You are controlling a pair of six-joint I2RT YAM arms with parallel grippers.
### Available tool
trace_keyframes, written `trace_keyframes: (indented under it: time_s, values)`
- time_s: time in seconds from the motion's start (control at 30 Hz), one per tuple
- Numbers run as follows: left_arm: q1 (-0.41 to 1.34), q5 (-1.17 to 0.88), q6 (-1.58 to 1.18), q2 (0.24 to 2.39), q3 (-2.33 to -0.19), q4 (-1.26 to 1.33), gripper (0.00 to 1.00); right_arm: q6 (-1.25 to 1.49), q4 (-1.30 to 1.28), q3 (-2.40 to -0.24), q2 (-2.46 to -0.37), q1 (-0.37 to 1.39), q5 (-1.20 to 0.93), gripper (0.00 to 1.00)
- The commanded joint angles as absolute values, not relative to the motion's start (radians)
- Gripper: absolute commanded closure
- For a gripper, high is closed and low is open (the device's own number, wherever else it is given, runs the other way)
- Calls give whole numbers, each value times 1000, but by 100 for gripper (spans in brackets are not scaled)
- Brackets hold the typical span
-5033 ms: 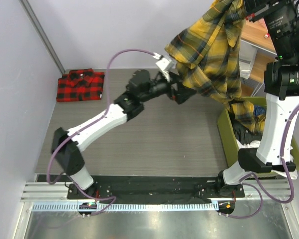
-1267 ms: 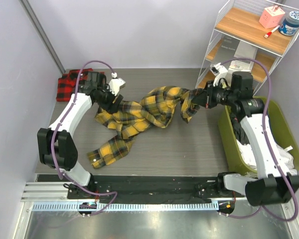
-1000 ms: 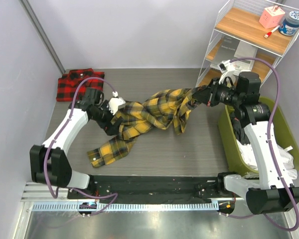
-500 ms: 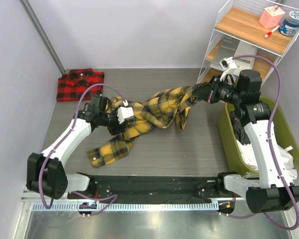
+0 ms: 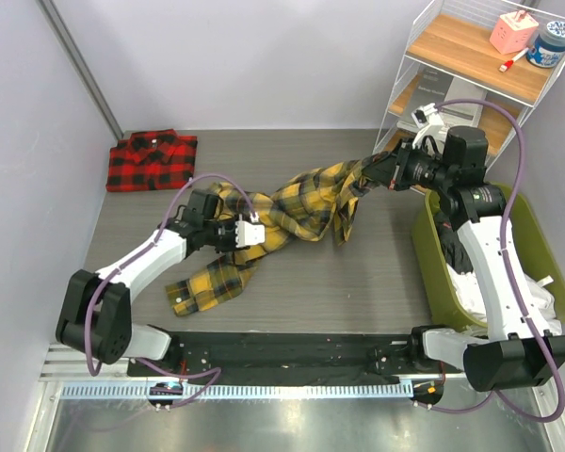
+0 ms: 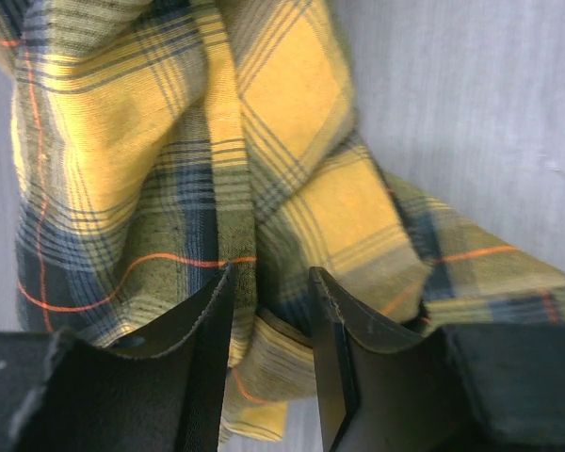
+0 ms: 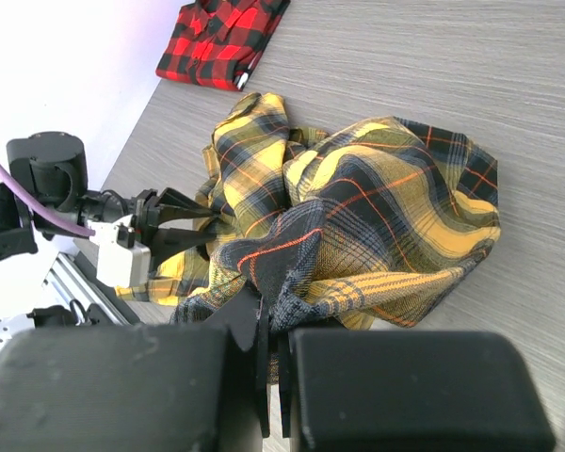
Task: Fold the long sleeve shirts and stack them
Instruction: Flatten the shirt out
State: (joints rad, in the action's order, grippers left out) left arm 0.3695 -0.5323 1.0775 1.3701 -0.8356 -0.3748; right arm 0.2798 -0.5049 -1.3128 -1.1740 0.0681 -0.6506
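Note:
The yellow-and-black long sleeve shirt (image 5: pixel 292 202) lies crumpled across the middle of the table, one sleeve trailing toward the near edge. My left gripper (image 5: pixel 264 233) is at its near left side, its jaws closing on a fold of the yellow shirt (image 6: pixel 264 141), as the left wrist view (image 6: pixel 268 278) shows. My right gripper (image 5: pixel 372 169) is shut on a bunched dark edge of the yellow shirt (image 7: pixel 377 217) and holds that end lifted off the table (image 7: pixel 268 320). The red-and-black shirt (image 5: pixel 153 160) lies folded at the far left corner (image 7: pixel 221 33).
A green bin (image 5: pixel 431 259) with white cloth (image 5: pixel 537 292) stands at the right edge beside the right arm. A wire shelf (image 5: pixel 471 66) with a pink item and a jar rises at the back right. A wall runs along the left.
My left gripper moved from the shirt's far left edge round to its near side and began closing its jaws on a fold. The right gripper stayed shut, holding the shirt's right end raised.

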Motion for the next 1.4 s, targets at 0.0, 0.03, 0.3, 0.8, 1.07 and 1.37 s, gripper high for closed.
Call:
trace_keyframes:
  time_s: [0.0, 0.03, 0.3, 0.8, 1.07, 1.37]
  values:
    - [388, -468, 1091, 1405, -821, -183, 62, 281, -443, -1367, -1173, 71, -641, 99]
    - [390, -453, 1082, 1417, -824, -139, 62, 281, -440, -1368, -1177, 69, -641, 99]
    - [390, -374, 1078, 1514, -864, -68, 68, 270, -440, -1388, -1203, 69, -638, 99]
    - [289, -310, 788, 1374, -1124, -235, 100, 187, -391, -1507, -1253, 64, -523, 99]
    - [164, -224, 420, 1471, -1694, -362, 100, 288, -54, -1772, -1420, 46, -321, 99]
    - [163, -95, 394, 1451, -1858, -299, 100, 253, 46, -2008, -1494, 46, -282, 99]
